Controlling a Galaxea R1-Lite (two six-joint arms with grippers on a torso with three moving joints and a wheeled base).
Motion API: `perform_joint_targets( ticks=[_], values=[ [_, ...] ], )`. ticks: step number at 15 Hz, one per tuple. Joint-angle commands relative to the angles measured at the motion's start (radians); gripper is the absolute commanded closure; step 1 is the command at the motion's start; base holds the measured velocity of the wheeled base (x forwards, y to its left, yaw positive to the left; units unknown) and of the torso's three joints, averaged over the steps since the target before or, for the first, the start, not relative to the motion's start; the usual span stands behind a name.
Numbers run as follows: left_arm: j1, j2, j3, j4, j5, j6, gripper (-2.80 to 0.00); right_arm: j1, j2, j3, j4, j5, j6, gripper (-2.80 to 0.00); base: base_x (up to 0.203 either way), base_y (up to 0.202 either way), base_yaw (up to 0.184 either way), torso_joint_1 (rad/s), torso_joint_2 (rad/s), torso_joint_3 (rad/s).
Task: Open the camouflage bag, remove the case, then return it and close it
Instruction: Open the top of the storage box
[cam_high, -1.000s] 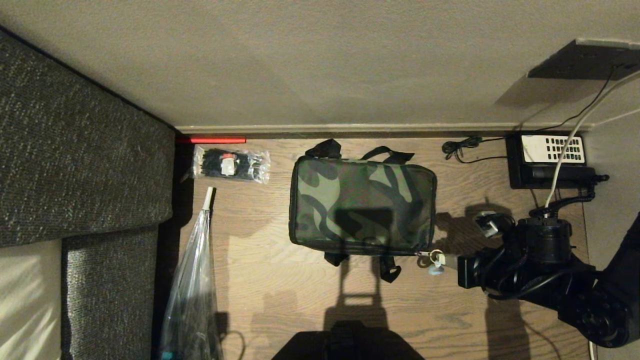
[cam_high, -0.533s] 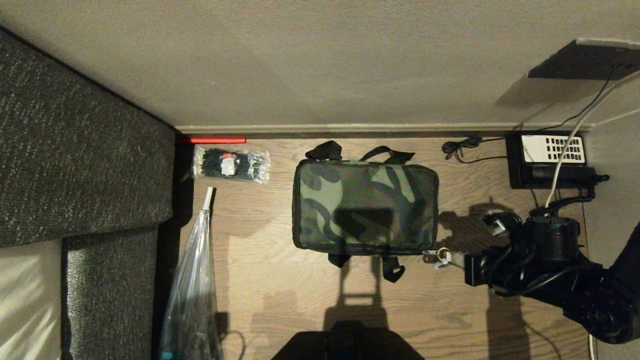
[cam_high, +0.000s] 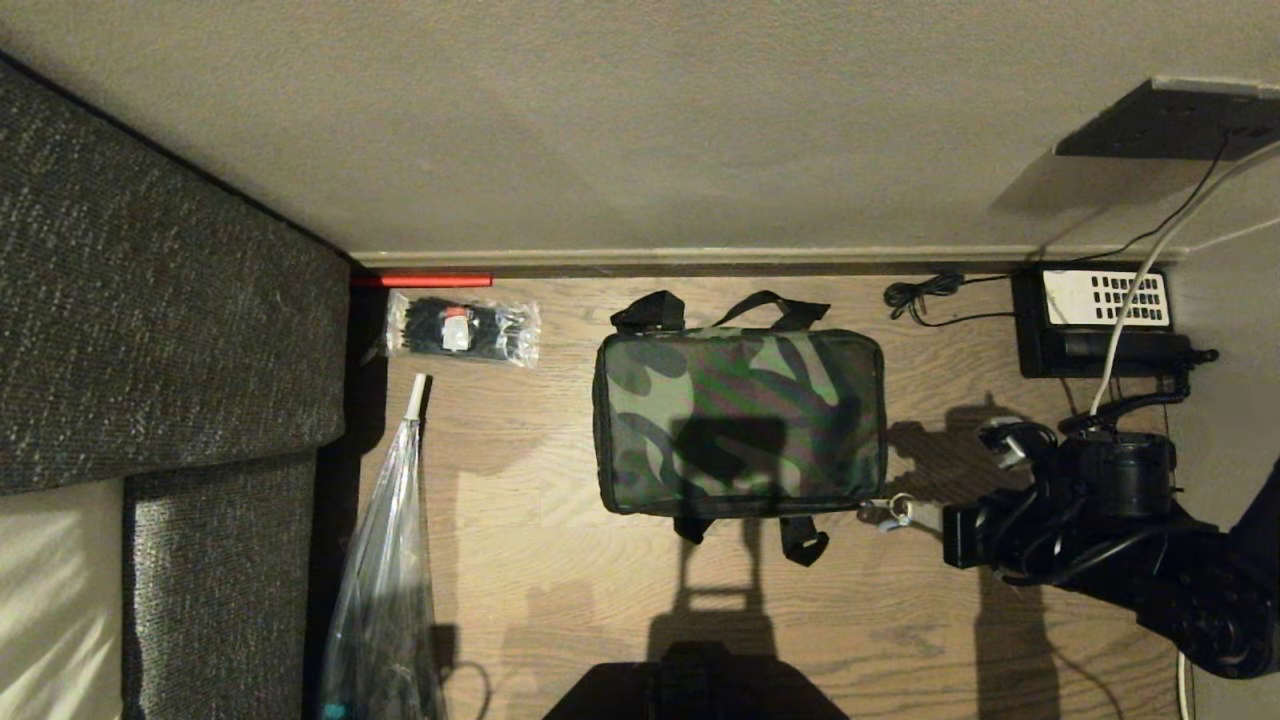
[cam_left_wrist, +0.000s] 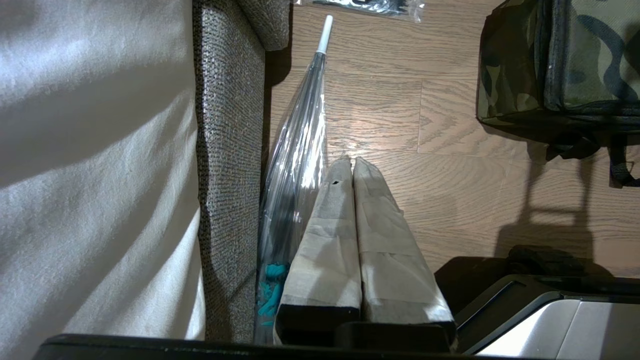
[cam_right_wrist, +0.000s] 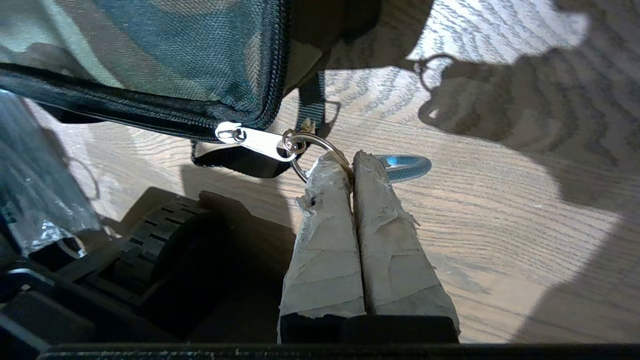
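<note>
Tape-wrapped fingers (cam_right_wrist: 325, 220) of right tool (cam_right_wrist: 353, 159) pressing together, pinching metal ring (cam_right_wrist: 311, 150) on zipper pull (cam_right_wrist: 252, 141); left tool (cam_left_wrist: 352, 162) hanging closed, empty, beside umbrella (cam_left_wrist: 295, 150); camouflage bag (cam_high: 740, 420) lying zipped on wooden floor (cam_high: 560, 590), lid facing up, contents hidden.

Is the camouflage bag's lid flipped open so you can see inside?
No, the camouflage bag lies shut on the floor, its green lid flat, while the right gripper pinches the ring on its zipper pull.
</note>
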Motion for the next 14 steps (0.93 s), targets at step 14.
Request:
perform_joint_targets(
  ticks=[14],
  values=[
    [0.001,-0.002,0.002,0.0,0.0,0.0,0.0,0.014,-0.067,0.02,0.047,0.24,0.002,0.0,0.0,0.0,0.0,0.0,0.0,0.0]
  ],
)
